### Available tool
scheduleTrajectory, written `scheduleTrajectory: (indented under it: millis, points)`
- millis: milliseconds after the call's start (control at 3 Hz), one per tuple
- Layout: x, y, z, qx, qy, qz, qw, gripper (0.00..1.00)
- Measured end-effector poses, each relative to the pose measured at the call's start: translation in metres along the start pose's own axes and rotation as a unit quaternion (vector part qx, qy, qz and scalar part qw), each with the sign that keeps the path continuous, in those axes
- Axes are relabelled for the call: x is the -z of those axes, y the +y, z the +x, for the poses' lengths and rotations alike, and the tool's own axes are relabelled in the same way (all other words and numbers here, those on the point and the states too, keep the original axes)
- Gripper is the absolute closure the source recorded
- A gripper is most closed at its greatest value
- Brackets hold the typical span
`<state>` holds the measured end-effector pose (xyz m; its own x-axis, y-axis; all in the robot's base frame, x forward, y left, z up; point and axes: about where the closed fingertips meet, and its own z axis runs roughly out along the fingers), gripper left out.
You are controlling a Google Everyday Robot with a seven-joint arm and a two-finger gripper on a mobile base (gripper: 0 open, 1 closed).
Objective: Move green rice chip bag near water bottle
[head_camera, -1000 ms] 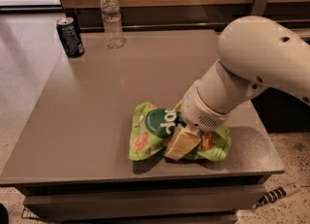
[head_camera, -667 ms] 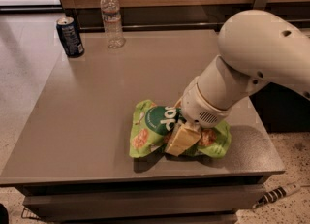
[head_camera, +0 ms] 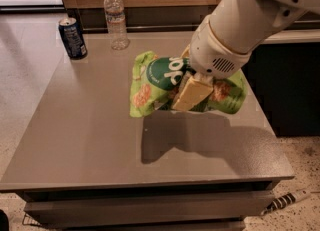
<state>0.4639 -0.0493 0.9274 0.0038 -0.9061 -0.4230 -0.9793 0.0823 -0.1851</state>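
Observation:
The green rice chip bag (head_camera: 155, 82) is crinkled lime green with a dark green circle and white letters. It hangs in the air above the middle of the grey table (head_camera: 85, 140), casting a shadow below. My gripper (head_camera: 192, 92) comes down from the large white arm at the upper right and is shut on the bag's middle; one tan finger (head_camera: 191, 94) shows in front of it. The water bottle (head_camera: 115, 19), clear with a white cap, stands upright at the table's far edge, up and left of the bag.
A dark blue soda can (head_camera: 73, 37) stands at the table's far left corner, left of the bottle. A wooden wall panel runs behind the table. A dark cabinet stands to the right. A cable lies on the speckled floor at lower right.
The bag was resting on the table near the front right with the gripper on it. Now it is lifted off the surface and carried toward the far side.

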Motion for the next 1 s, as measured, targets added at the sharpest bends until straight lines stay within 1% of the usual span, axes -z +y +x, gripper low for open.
scheduleTrajectory:
  millis: [333,667,1000]
  points:
    - [0.024,-0.044,-0.029,0.051,-0.047,0.034,0.997,1.0]
    - [0.031,-0.094,-0.054,0.11,-0.108,0.058,0.9863,1.0]
    - [0.037,-0.135,-0.055,0.118,-0.141,0.09,0.9789,1.0]
